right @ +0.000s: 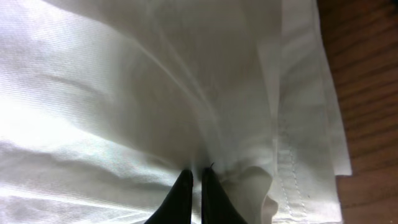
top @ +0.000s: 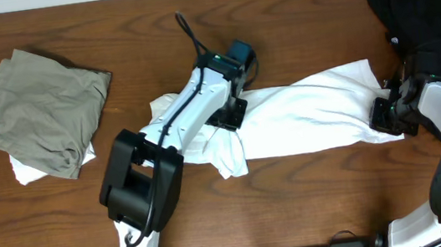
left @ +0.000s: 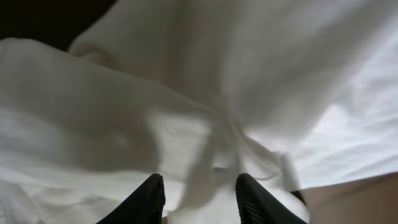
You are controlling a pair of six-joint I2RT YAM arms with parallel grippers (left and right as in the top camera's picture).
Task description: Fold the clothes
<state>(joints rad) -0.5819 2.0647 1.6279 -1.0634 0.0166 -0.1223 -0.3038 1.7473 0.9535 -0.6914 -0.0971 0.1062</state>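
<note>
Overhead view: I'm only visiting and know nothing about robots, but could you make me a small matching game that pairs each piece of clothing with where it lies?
Things:
1. white T-shirt
2. grey-green garment
3. black garment

Places:
A. bunched at the far right corner of the table
B. stretched out across the middle
C. loosely piled on the left side

Pairs: 1-B, 2-C, 3-A
</note>
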